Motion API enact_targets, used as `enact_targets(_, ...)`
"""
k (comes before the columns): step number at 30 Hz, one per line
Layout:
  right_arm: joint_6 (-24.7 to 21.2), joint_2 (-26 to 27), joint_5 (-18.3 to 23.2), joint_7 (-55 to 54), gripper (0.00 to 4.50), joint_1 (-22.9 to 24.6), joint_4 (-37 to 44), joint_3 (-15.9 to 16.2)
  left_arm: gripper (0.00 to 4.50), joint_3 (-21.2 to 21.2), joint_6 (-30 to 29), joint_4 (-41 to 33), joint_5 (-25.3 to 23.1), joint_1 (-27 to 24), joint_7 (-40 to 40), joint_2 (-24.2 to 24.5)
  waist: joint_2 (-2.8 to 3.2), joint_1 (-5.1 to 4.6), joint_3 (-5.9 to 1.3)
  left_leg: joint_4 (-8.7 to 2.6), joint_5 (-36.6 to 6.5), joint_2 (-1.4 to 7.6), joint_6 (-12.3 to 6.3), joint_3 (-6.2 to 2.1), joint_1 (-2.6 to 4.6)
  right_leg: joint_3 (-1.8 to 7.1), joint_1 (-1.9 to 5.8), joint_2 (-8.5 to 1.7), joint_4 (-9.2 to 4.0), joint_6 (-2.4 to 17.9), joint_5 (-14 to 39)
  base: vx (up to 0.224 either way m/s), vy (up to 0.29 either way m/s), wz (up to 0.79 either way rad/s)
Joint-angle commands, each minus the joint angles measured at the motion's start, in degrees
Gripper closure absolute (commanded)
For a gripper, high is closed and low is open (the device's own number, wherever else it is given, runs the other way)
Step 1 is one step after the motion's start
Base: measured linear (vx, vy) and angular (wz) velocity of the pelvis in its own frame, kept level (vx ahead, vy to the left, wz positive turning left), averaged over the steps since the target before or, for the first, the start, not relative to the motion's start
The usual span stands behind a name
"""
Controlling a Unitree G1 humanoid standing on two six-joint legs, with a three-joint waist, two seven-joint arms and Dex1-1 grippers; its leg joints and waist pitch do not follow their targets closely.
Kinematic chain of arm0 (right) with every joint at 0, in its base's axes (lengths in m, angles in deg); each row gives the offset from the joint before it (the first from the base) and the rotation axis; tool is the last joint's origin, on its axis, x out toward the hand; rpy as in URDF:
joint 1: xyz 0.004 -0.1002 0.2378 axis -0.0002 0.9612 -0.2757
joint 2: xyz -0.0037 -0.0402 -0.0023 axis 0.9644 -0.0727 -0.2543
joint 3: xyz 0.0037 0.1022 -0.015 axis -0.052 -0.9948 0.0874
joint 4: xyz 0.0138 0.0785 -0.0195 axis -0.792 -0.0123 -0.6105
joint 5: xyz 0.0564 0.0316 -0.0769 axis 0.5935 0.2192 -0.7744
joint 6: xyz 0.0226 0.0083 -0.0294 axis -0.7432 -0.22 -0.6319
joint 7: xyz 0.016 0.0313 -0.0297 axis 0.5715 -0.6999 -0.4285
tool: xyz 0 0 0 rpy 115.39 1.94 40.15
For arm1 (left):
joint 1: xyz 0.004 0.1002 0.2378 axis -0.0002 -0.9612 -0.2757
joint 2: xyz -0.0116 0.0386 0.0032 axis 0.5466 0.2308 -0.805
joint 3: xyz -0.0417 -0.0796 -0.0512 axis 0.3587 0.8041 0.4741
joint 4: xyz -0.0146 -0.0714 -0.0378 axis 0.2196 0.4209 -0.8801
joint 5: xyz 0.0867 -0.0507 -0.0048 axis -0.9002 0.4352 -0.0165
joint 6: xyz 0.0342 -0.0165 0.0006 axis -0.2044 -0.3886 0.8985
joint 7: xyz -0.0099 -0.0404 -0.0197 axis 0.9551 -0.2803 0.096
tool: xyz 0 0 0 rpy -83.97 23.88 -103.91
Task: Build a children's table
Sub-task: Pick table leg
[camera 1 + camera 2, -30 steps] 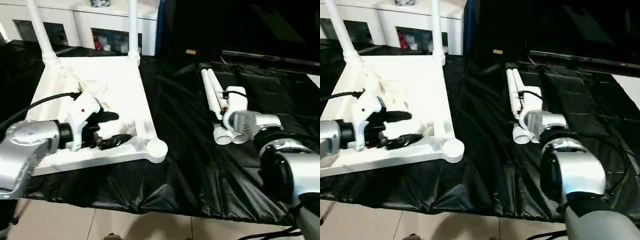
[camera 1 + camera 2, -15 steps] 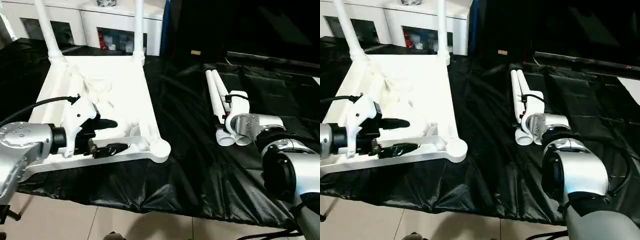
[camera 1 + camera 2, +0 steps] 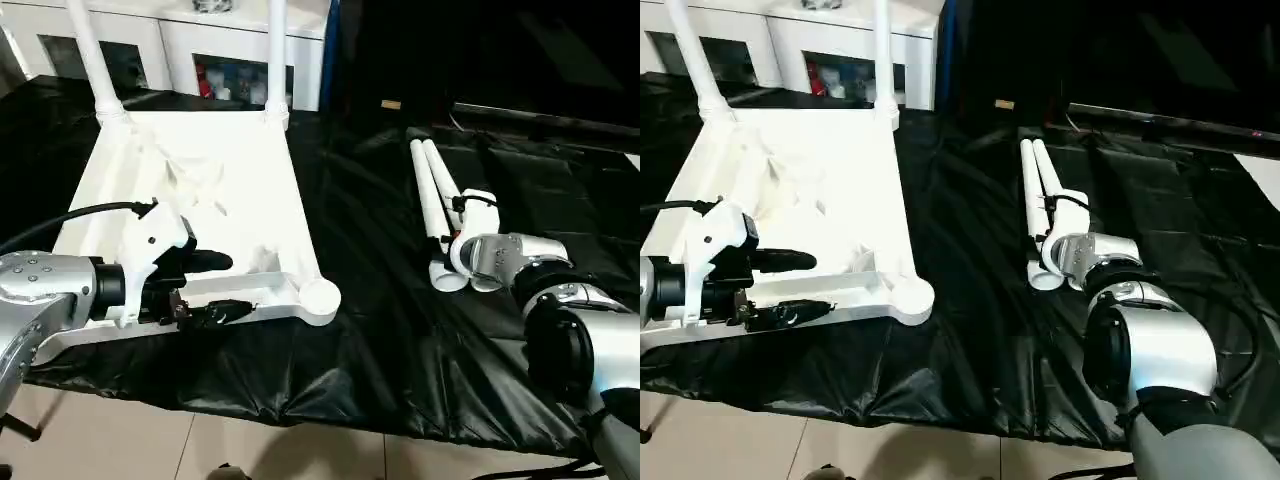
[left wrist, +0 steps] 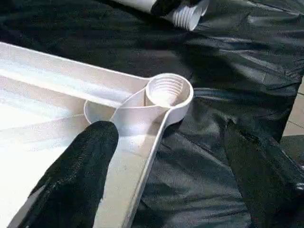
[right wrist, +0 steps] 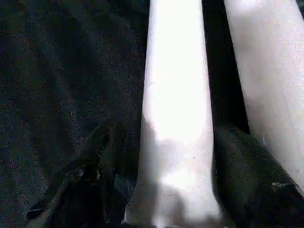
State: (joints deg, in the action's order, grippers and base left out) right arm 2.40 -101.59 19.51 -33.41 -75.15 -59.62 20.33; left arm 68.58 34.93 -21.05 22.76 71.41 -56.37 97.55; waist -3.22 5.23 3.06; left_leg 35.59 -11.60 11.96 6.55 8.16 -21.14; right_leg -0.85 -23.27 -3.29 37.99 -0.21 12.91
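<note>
The children's table top [image 3: 230,160] lies upside down on the left, ribbed underside up. Two white legs [image 3: 90,50] [image 3: 277,50] stand in its far corner sockets. The near right socket [image 3: 320,297] is empty. My left gripper [image 3: 230,285] is open and straddles the top's near rim, one finger [image 4: 90,161] over the underside and the other outside over the black cover, a little short of that socket [image 4: 166,90]. Two loose legs [image 3: 425,180] lie side by side on the right. My right gripper [image 5: 175,161] is down over one leg [image 5: 175,95], with a finger on each side, still closing.
A black cover [image 3: 370,300] drapes the work table, its front edge near the tiled floor [image 3: 250,445]. White cabinets [image 3: 200,45] stand behind the table top. A dark screen base [image 3: 540,115] runs along the back right, with a small tan object [image 3: 390,103] nearby.
My left gripper has drawn back toward the near rim of the top. My right gripper's fingers have closed in on the loose leg. The camera has also shifted.
</note>
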Motion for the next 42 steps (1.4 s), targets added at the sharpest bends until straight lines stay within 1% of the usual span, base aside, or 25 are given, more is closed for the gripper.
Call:
enact_targets(1,-0.8,-0.2,0.8,-0.7,1.83,0.7,-0.3,-0.9,0.48,-0.5,0.0,-0.2,0.1,1.1,0.6,-0.5,0.77,0.15,-3.42,-4.62,-7.1,-0.18,3.58,1.35,0.15,1.24,2.79,-2.66,-3.73,11.9,1.3,0.0,0.0,0.0)
enact_targets(7,0.3,-0.5,2.1,0.9,2.28,0.0,0.1,-2.5,0.48,-1.2,0.4,1.8,-1.2,3.6,5.5,-4.9,0.65,0.11,-3.59,-4.47,-5.8,-0.21,3.31,1.44,0.04,1.25,3.06,-2.6,-3.61,12.1,-0.9,0.0,0.0,0.0)
enact_targets(8,0.8,-0.6,2.4,2.2,2.46,-0.2,0.3,-2.8,0.48,-1.4,0.7,2.7,-1.8,4.4,7.7,-6.7,0.65,0.02,-3.6,-4.45,-5.6,-0.22,3.2,1.46,0.0,1.25,3.07,-2.54,-3.57,12.1,-1.1,0.0,0.0,0.0)
enact_targets(9,1.2,-0.6,2.6,3.4,2.52,-0.4,0.5,-3.0,0.2,-1.4,0.6,3.8,-2.4,5.3,10.0,-8.5,0.6,-0.12,-3.64,-4.35,-5.4,-0.23,2.95,1.56,0.01,1.27,3.1,-2.41,-3.63,12.2,-1.7,0.0,0.0,0.0)
enact_targets(10,2.6,-0.5,3.8,6.4,2.52,-0.9,1.1,-3.9,0.2,-0.9,0.3,6.0,-2.8,7.3,14.0,-12.3,0.68,0.0,-3.68,-4.3,-5.2,-0.21,2.84,1.54,0.06,1.3,3.12,-2.52,-3.6,12.3,-2.0,0.0,0.0,0.0)
enact_targets(12,3.3,-0.5,4.4,7.7,2.58,-1.1,1.4,-4.5,0.06,-0.6,-0.1,7.2,-2.8,8.4,15.6,-14.1,0.68,0.02,-3.84,-4.19,-5.0,-0.13,2.32,1.59,0.12,1.3,3.23,-2.6,-3.6,12.9,-3.0,0.0,0.0,0.0)
enact_targets(13,3.3,-0.5,5.1,8.6,2.6,-1.2,1.6,-5.2,0.03,-0.6,0.0,8.2,-2.9,9.3,16.8,-15.4,0.46,-0.04,-3.8,-4.26,-4.4,-0.18,2.0,1.5,-0.16,1.27,3.46,-2.63,-3.53,13.1,-3.2,0.0,0.0,0.0)
enact_targets(14,3.5,-0.5,5.8,10.4,2.61,-1.4,2.1,-5.5,0.0,-0.2,-0.4,9.5,-2.6,10.6,18.5,-17.4,0.7,-0.11,-3.86,-4.14,-4.0,-0.2,1.77,1.53,-0.05,1.28,3.35,-2.56,-3.51,13.3,-3.8,0.0,0.0,0.0)
enact_targets(15,3.6,-0.5,6.3,11.6,2.61,-1.4,2.4,-5.7,0.0,0.1,-0.7,10.3,-2.4,11.5,19.5,-18.7,0.54,-0.12,-3.95,-4.06,-3.4,-0.22,1.43,1.56,-0.07,1.27,3.47,-2.47,-3.48,13.6,-4.8,0.0,0.0,0.0)
enact_targets(16,3.3,-0.4,7.3,13.8,2.61,-1.4,3.2,-6.2,0.0,0.7,-1.2,11.4,-1.8,12.8,21.2,-21.0,0.89,-0.18,-3.94,-4.01,-3.4,-0.28,1.34,1.58,-0.09,1.3,3.48,-2.42,-3.42,13.8,-5.3,0.0,0.0,0.0)
enact_targets(17,3.8,-0.3,7.9,15.9,2.61,-1.2,4.0,-6.3,0.0,1.3,-2.0,12.5,-1.1,14.0,22.7,-22.9,0.92,-0.1,-4.06,-3.92,-2.6,-0.2,0.83,1.51,-0.05,1.27,3.61,-2.57,-3.43,14.4,-6.6,0.0,0.0,0.0)
enact_targets(19,4.6,-0.2,8.4,18.1,2.61,-1.0,5.0,-6.3,0.0,1.7,-2.7,14.2,-0.6,15.6,24.2,-25.0,0.87,-0.1,-4.12,-3.85,-2.1,-0.16,0.16,1.51,-0.08,1.23,3.62,-2.55,-3.38,15.2,-7.9,0.0,0.0,0.0)
enact_targets(20,4.7,0.2,10.7,22.2,2.61,-0.2,7.7,-7.2,0.0,3.1,-2.0,16.9,0.7,18.4,26.6,-28.9,0.72,-0.08,-4.15,-3.83,-1.6,-0.17,-0.33,1.52,-0.04,1.21,3.68,-2.53,-3.38,15.5,-8.4,0.0,0.0,0.0)
enact_targets(21,4.7,0.2,10.7,22.2,2.61,-0.2,7.7,-7.2,0.0,3.1,-2.0,16.9,0.7,18.4,26.6,-28.9,0.55,-0.01,-4.21,-3.67,-1.2,-0.26,-0.89,1.59,-0.12,1.27,3.93,-2.51,-3.38,16.1,-9.5,0.0,0.0,0.0)
enact_targets(22,5.1,0.4,11.7,24.5,2.61,0.3,9.2,-7.7,0.0,3.8,-1.7,18.3,1.3,19.8,28.0,-30.8,0.6,0.02,-4.29,-3.67,-0.9,-0.19,-1.25,1.59,0.04,1.26,3.82,-2.54,-3.4,16.3,-9.9,0.0,0.0,0.0)
enact_targets(23,3.8,0.6,13.3,29.1,2.61,1.5,12.4,-7.6,0.0,5.7,-1.1,21.5,2.5,22.5,30.5,-34.3,0.16,-0.2,-4.19,-3.62,-1.2,-0.31,-2.17,1.76,-0.16,1.31,4.03,-2.31,-3.52,16.6,-10.1,0.0,0.0,0.0)
enact_targets(24,2.7,0.9,14.2,31.4,2.61,2.5,14.8,-7.2,0.0,6.6,-0.7,23.2,3.0,23.8,31.8,-35.8,0.3,0.13,-4.22,-3.58,-1.1,-0.18,-2.45,1.67,0.01,1.34,4.02,-2.56,-3.61,16.7,-10.3,0.0,0.0,0.0)
enact_targets(25,1.2,1.3,15.8,34.5,2.61,4.2,18.7,-6.7,0.0,8.1,-0.4,25.6,4.0,25.4,33.6,-37.6,-0.06,0.02,-4.26,-3.66,-0.3,-0.16,-3.34,1.6,-0.09,1.29,4.17,-2.59,-3.54,16.9,-10.6,0.0,0.0,0.0)
enact_targets(27,-0.3,1.9,17.7,37.0,2.62,6.0,22.7,-6.7,0.0,9.6,-0.6,27.7,5.2,26.9,35.1,-39.1,-0.38,0.12,-4.26,-3.58,0.7,-0.27,-4.6,1.58,-0.05,1.31,4.29,-2.54,-3.64,16.7,-11.3,0.0,0.0,0.0)
enact_targets(29,-6.5,2.7,23.3,42.6,2.62,11.4,34.1,-5.4,0.0,11.7,-1.2,31.2,6.8,29.4,37.0,-41.7,-0.53,0.24,-4.17,-3.54,1.7,-0.35,-5.41,1.6,-0.05,1.38,4.5,-2.45,-3.78,16.5,-12.1,0.0,0.0,0.0)
enact_targets(30,-8.7,3.1,25.5,44.6,2.62,13.5,38.4,-4.8,0.0,12.3,-1.6,32.2,7.3,30.2,37.4,-42.7,-0.38,0.5,-4.2,-3.53,1.8,-0.24,-5.8,1.55,0.16,1.38,4.51,-2.57,-3.83,16.5,-12.6,0.0,0.0,0.0)
enact_targets(32,-11.5,3.2,28.0,47.7,2.62,17.4,45.2,-2.8,0.0,12.9,-1.2,33.6,8.4,31.4,37.3,-44.0,-0.7,0.52,-4.5,-3.47,4.0,-0.07,-6.8,1.39,0.17,1.23,4.51,-2.7,-3.62,16.6,-14.0,0.0,0.0,0.0)
enact_targets(36,-15.9,3.5,31.8,51.3,2.62,21.5,51.7,-0.9,0.0,14.4,-0.4,36.0,9.6,33.0,37.4,-45.7,-0.85,0.33,-4.24,-3.85,1.7,0.26,-5.97,1.29,0.22,1.06,4.27,-3.07,-4.08,17.2,-9.0,0.0,0.0,0.0)
enact_targets(39,-17.2,3.7,31.7,53.1,2.62,23.2,54.2,0.6,0.0,14.8,-0.6,36.3,11.1,33.7,36.5,-46.7,-0.91,0.17,-3.85,-4.13,-0.6,0.38,-4.47,1.33,0.35,1.15,3.99,-3.18,-4.6,16.4,-4.6,0.0,0.0,0.0)
enact_targets(42,-17.2,3.9,31.2,53.5,2.62,23.9,55.2,1.4,0.0,15.0,-1.7,35.4,12.6,33.7,36.2,-47.2,-1.08,0.19,-3.79,-4.23,-0.7,0.44,-3.67,1.32,0.43,1.12,3.9,-3.22,-4.64,16.1,-4.0,0.0,0.0,0.0)
